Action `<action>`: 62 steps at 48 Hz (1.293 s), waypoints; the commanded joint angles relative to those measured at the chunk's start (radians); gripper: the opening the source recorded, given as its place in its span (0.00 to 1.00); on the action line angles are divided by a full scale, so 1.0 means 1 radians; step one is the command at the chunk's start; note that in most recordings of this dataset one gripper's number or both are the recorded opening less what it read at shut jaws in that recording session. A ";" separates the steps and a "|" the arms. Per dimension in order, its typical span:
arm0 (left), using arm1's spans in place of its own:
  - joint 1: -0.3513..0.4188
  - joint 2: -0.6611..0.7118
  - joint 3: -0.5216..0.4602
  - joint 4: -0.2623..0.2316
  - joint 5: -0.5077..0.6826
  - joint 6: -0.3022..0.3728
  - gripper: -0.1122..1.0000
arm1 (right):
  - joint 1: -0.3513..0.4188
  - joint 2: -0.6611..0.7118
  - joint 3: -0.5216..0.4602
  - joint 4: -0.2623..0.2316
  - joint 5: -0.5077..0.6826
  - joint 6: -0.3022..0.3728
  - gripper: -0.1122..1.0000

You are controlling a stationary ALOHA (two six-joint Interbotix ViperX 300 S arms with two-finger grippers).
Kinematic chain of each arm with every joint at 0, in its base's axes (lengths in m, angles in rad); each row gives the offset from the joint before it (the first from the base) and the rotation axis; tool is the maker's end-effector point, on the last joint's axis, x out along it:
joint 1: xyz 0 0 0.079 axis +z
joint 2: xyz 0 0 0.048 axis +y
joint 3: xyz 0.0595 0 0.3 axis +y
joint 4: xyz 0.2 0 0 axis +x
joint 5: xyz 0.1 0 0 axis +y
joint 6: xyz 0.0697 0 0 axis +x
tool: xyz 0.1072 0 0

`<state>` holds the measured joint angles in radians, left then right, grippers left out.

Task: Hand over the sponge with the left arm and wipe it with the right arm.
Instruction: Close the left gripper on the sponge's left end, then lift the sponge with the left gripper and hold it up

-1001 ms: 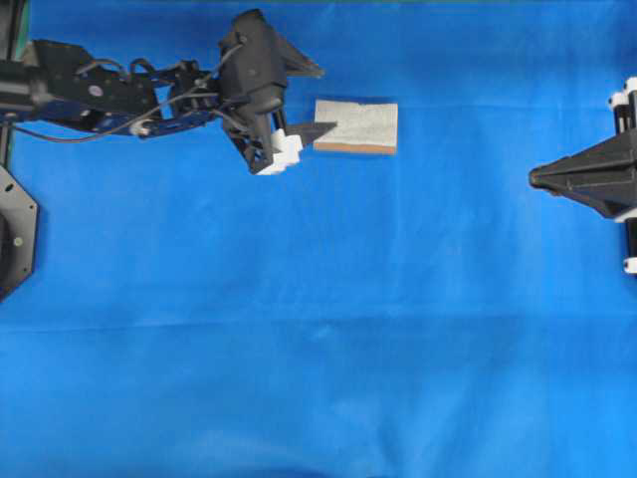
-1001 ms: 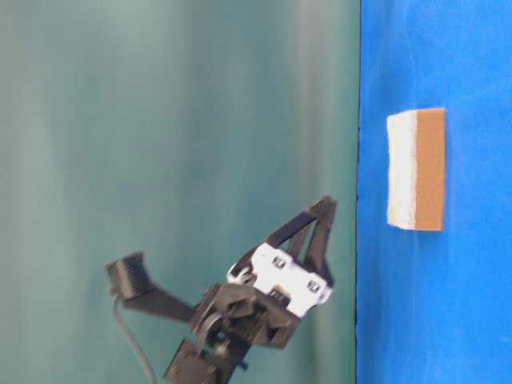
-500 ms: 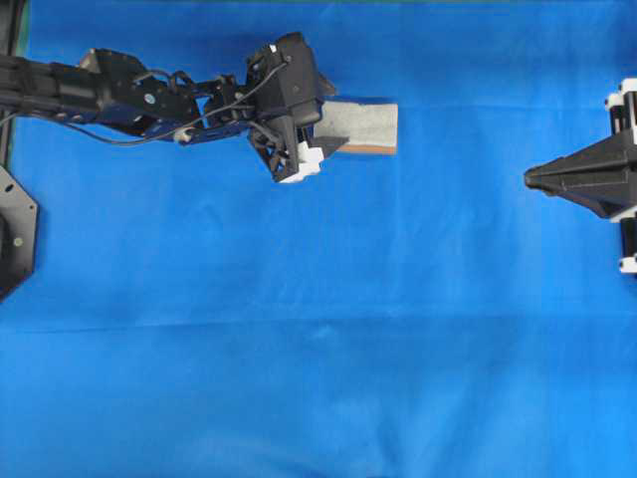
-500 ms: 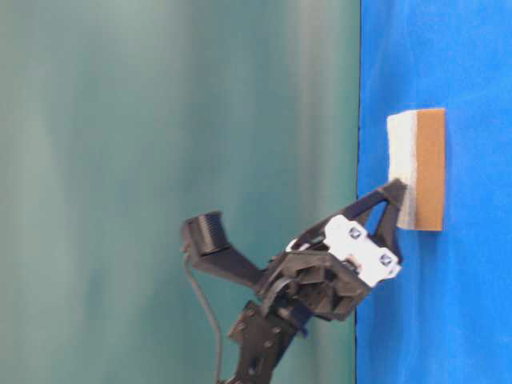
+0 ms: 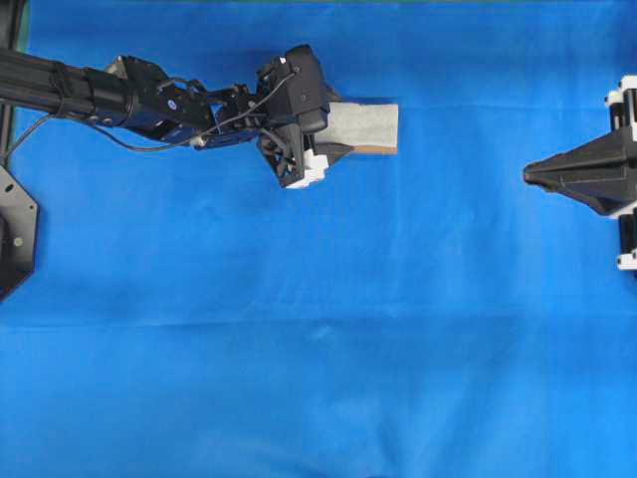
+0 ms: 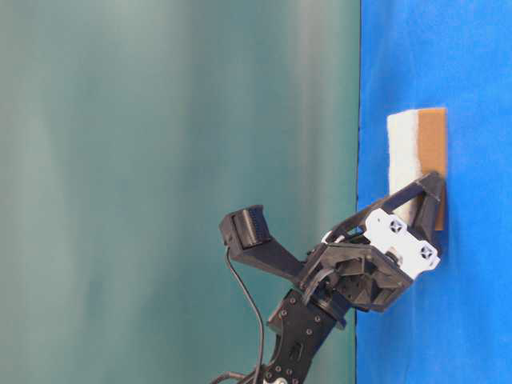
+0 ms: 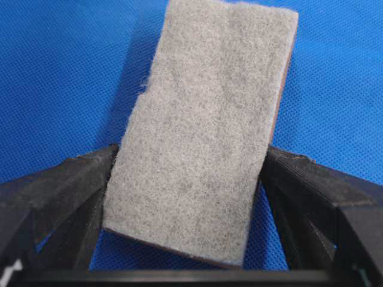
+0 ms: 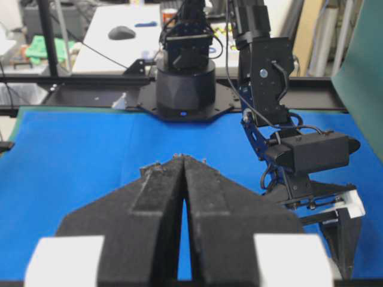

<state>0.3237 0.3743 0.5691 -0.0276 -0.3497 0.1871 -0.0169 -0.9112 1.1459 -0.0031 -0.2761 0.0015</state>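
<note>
The sponge (image 5: 368, 124) lies flat on the blue cloth at the back centre, grey speckled top up and a thin orange-brown layer along its near edge. My left gripper (image 5: 338, 127) is open and lowered over the sponge's left end. In the left wrist view the sponge (image 7: 209, 107) fills the gap between the two black fingers (image 7: 72, 191), which flank its long sides. The table-level view shows a fingertip (image 6: 434, 182) down beside the sponge (image 6: 404, 148). Far to the right, my right gripper (image 5: 530, 176) is shut and points left, holding nothing. Its tips (image 8: 184, 159) are pressed together.
Blue cloth (image 5: 318, 329) covers the table. A black base plate (image 5: 10, 234) sits at the left edge. The left arm's links (image 5: 119, 90) stretch from the back left. In the right wrist view the left arm's base (image 8: 185, 84) stands at the far side.
The left gripper has moved right and down, from just short of the sponge's left end to straddling it with open fingers. The sponge and the right gripper have not moved.
</note>
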 commanded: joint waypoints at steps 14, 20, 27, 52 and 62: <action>0.000 -0.025 -0.008 0.000 0.048 -0.011 0.85 | -0.002 0.005 -0.021 0.003 -0.008 0.002 0.10; 0.000 -0.046 -0.003 0.002 0.072 -0.011 0.59 | -0.002 0.005 -0.023 0.003 -0.008 0.002 0.10; 0.000 -0.094 -0.002 0.000 0.114 -0.014 0.53 | -0.002 0.005 -0.023 0.003 -0.006 0.002 0.10; -0.118 -0.460 -0.020 -0.002 0.433 -0.048 0.53 | -0.002 0.006 -0.028 0.005 -0.005 0.002 0.10; -0.233 -0.499 -0.014 -0.006 0.442 -0.106 0.53 | -0.002 0.009 -0.031 0.005 -0.005 0.002 0.10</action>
<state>0.1212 -0.0966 0.5645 -0.0307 0.0951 0.1028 -0.0169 -0.9066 1.1459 -0.0015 -0.2761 0.0015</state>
